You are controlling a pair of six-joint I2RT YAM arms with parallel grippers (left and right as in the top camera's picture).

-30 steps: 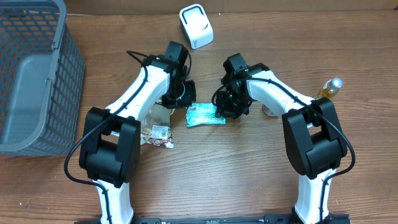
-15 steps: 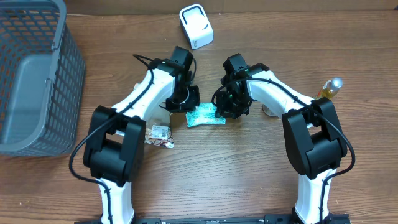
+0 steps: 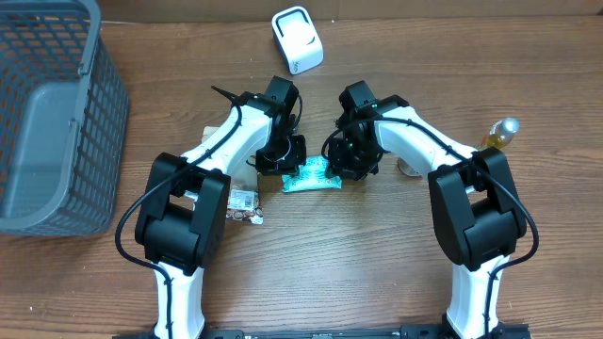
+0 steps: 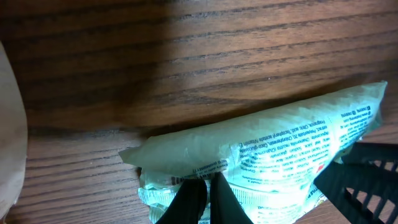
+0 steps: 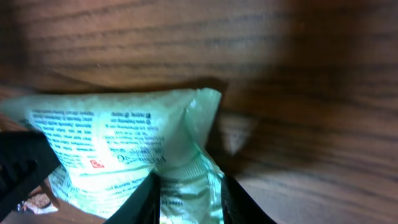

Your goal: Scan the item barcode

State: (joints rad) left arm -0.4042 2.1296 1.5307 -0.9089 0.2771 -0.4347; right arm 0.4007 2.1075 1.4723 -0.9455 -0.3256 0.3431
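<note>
A pale green printed packet lies flat on the wooden table between my two grippers. My left gripper is shut, and its fingertips rest over the packet's crimped left end; in the left wrist view the gripper shows no clear hold on it. My right gripper is at the packet's right end. In the right wrist view its gripper has one finger on each side of the crimped end of the packet, which fills the gap. The white scanner stands at the back.
A grey mesh basket fills the far left. A small snack pack lies by the left arm. A bottle stands at the right, beside the right arm.
The left arm has swung right with its jaws shut, and its tips now sit on the packet's left end. The right arm and the packet have stayed in place.
</note>
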